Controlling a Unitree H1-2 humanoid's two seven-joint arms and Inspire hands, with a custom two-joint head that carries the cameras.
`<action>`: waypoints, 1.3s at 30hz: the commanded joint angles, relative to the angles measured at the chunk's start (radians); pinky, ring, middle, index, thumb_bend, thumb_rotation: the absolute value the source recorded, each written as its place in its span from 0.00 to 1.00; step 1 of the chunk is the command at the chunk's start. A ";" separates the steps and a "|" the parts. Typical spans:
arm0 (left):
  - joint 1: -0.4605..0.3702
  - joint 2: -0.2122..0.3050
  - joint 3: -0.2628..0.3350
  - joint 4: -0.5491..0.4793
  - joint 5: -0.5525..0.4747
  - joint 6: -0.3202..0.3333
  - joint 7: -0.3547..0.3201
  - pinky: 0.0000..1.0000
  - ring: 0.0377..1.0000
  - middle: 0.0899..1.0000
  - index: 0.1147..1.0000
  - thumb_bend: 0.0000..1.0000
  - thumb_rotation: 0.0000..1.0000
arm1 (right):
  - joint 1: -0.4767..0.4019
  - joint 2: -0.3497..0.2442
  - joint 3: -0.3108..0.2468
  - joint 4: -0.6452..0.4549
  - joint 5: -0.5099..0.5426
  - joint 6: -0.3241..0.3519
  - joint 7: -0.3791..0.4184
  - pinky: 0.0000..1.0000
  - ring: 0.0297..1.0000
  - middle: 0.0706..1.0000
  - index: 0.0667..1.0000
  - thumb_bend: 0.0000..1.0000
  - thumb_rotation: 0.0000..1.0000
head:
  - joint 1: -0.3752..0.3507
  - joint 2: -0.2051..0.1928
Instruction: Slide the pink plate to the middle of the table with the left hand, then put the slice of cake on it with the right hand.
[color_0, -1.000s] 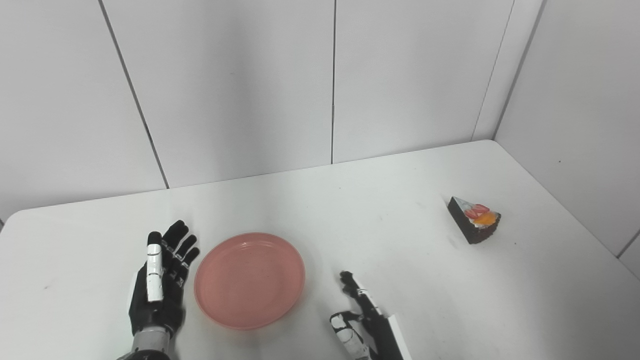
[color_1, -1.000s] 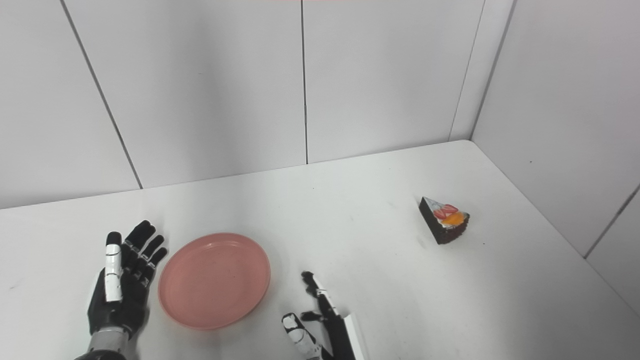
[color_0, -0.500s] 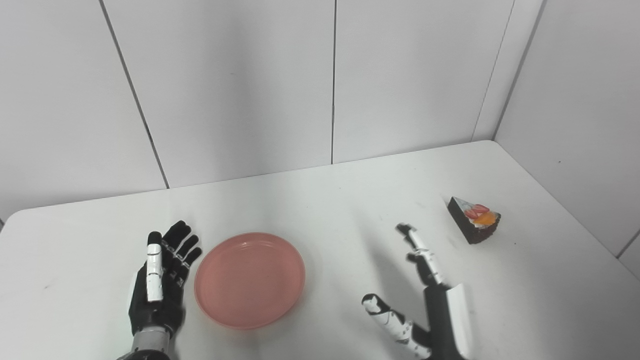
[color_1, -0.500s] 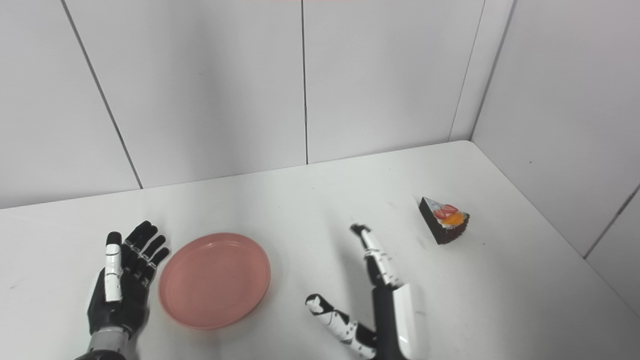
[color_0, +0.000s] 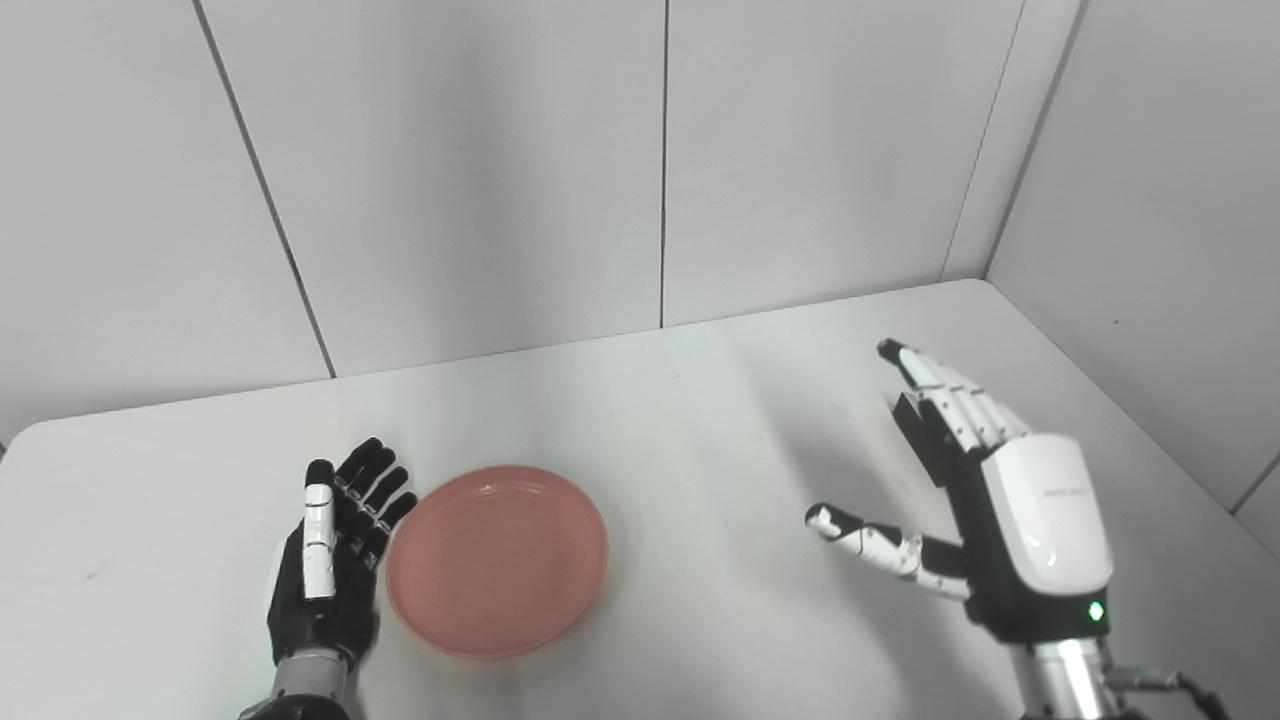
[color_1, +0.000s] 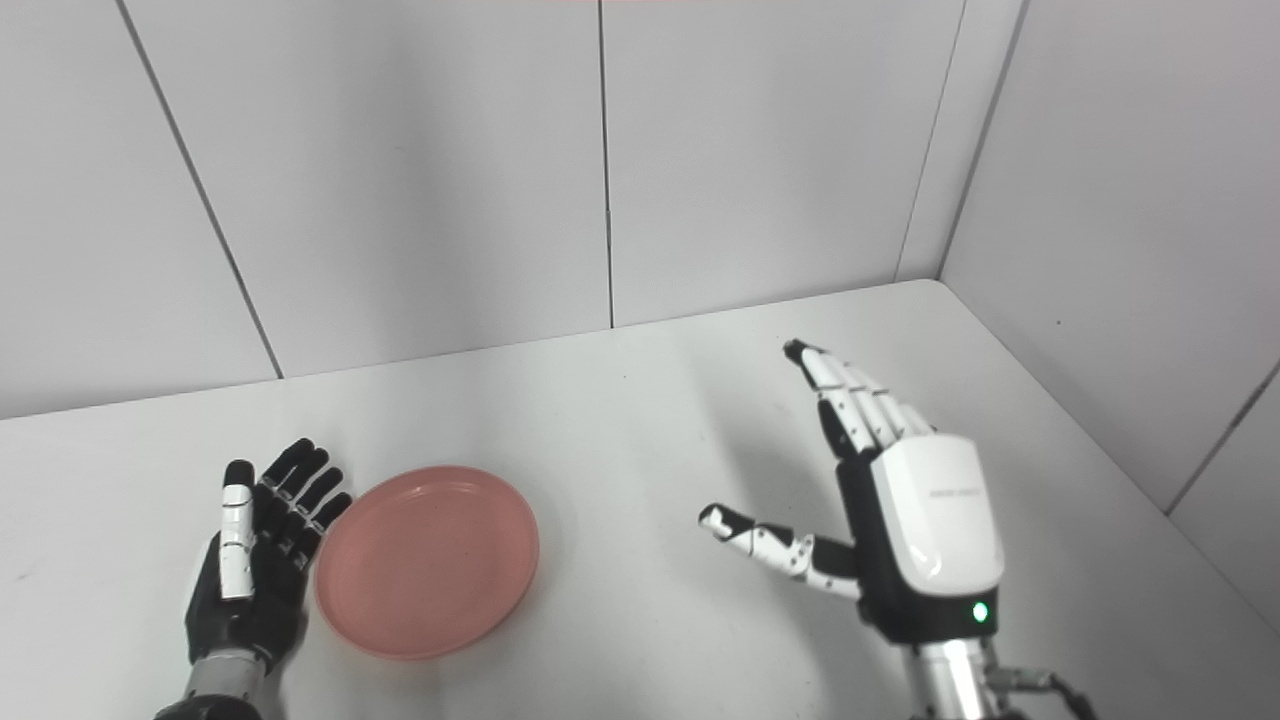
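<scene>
The desk (color_0: 700, 420) carries the pink plate (color_0: 497, 560) at lower left of frame, just beside the left hand (color_0: 330, 565), which lies palm-up, fingers spread, holding nothing. The right hand (color_0: 985, 490), raised at right of frame, is open, thumb splayed left, fingers extended up-frame. The slice of cake (color_0: 915, 430) shows only as a dark sliver behind those fingers; contact cannot be told.
</scene>
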 joint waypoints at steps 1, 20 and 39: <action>0.068 -0.010 -0.008 0.056 0.005 0.061 0.011 0.82 0.83 0.82 0.72 0.69 0.82 | -0.040 -0.050 -0.033 -0.002 -0.023 0.017 0.014 0.71 0.80 0.84 0.84 0.82 0.97 | 0.003 0.001; 0.087 -0.018 -0.004 0.048 -0.002 0.059 0.021 0.85 0.83 0.81 0.69 0.70 0.83 | -0.192 -0.281 -0.053 0.299 -0.150 0.116 0.187 0.70 0.77 0.78 0.76 0.83 0.96 | 0.021 0.001; 0.105 -0.025 -0.013 0.037 0.001 0.049 0.012 0.86 0.84 0.82 0.68 0.68 0.85 | -0.317 -0.363 0.050 0.699 -0.041 0.095 0.000 0.65 0.71 0.72 0.73 0.84 0.97 | 0.048 -0.009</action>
